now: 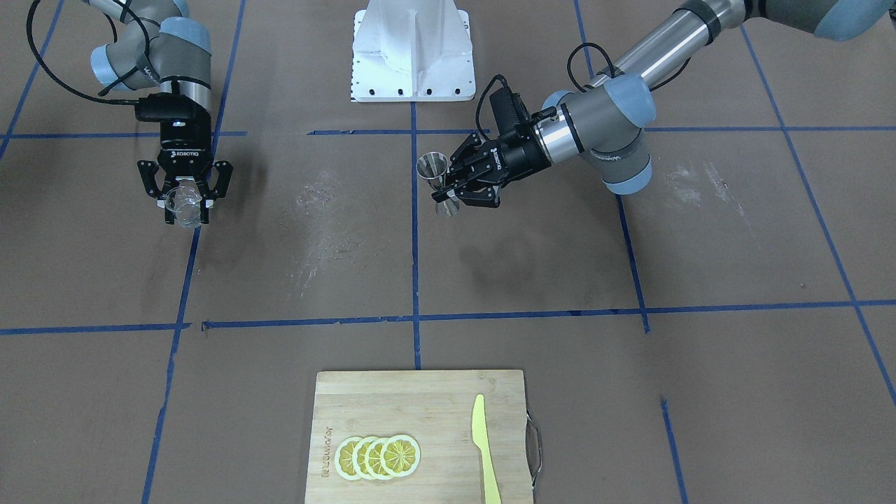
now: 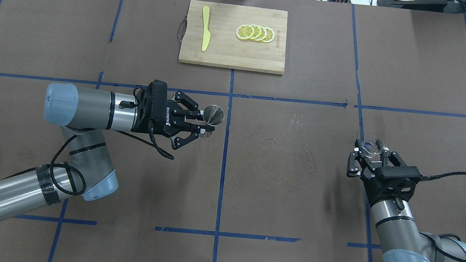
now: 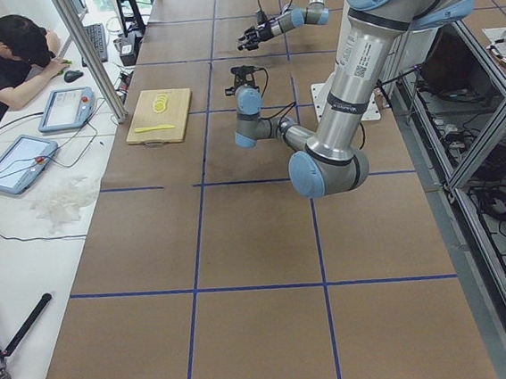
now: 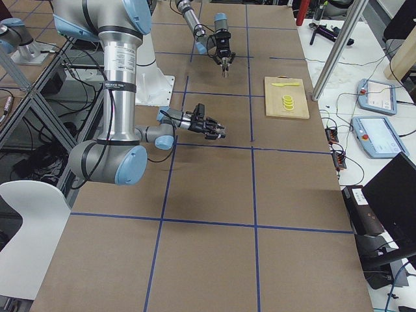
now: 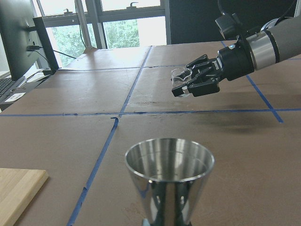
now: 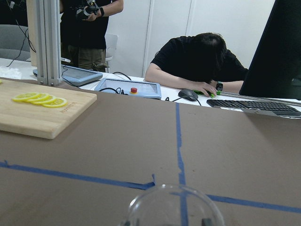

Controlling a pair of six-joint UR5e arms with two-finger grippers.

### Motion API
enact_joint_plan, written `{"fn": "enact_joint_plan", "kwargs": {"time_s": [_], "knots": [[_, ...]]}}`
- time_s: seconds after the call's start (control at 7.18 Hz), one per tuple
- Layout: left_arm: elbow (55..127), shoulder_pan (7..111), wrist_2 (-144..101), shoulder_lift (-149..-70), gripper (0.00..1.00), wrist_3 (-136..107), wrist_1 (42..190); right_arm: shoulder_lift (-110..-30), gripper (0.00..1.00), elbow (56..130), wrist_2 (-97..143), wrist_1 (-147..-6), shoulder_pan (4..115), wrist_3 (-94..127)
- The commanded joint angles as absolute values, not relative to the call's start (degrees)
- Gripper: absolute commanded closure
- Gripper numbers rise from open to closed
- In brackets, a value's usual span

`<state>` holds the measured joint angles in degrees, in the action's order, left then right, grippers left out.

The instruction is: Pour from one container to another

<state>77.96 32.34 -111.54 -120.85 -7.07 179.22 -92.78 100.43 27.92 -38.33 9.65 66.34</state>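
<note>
A steel jigger is held upright above the table, and my left gripper is shut on its narrow waist. The left wrist view shows the jigger's open cup up close, and its inside looks empty. Far across the table a clear glass is held off the surface with my right gripper shut around it. Its rim fills the bottom of the right wrist view. The right gripper with the glass also shows in the left wrist view.
A wooden cutting board lies at the table's far edge with several lemon slices and a yellow knife on it. Blue tape lines grid the brown table. People are at a desk beyond the table.
</note>
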Motion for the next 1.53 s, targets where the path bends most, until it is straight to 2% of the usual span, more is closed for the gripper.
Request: {"fn": "enact_joint_plan", "kwargs": {"time_s": [0.0,0.42,0.98,1.39], "knots": [[78.0,32.3,-111.5,-120.8,1.00,-7.0,179.2,-86.3,1.00,100.5,28.6,-37.9,11.2,59.2],[77.9,32.3,-111.5,-120.8,1.00,-7.0,179.2,-80.2,1.00,100.5,34.3,-39.5,15.5,53.6],[77.5,32.0,-110.4,-121.4,1.00,-7.5,178.4,-69.0,1.00,100.5,43.9,-53.4,22.8,50.5],[77.2,33.4,-110.5,-121.7,1.00,-7.7,176.7,-68.5,1.00,100.2,44.0,-54.4,22.7,50.4]]}}
